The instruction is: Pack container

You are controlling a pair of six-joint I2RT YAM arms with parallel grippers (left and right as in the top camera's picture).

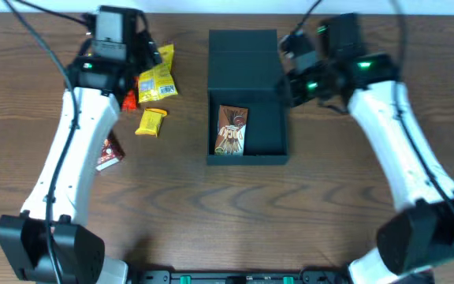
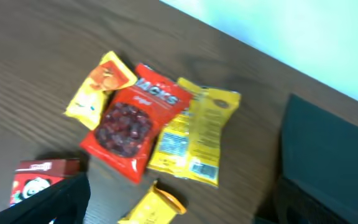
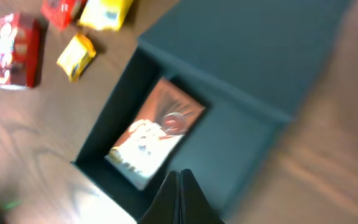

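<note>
Teal-black container holds one packet by one wall, room beside; right pincer clenched empty; left pincer released.

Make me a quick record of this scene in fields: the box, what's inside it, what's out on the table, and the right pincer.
container: open, lid flap lying flat on the far side
inside: one brown packet, flat, toward the left wall
on table, left of container: large yellow packet, small yellow packet, red packet, orange-yellow packet, red box
right pincer: shut, holding nothing, above the container's edge
packing: not finished
</note>
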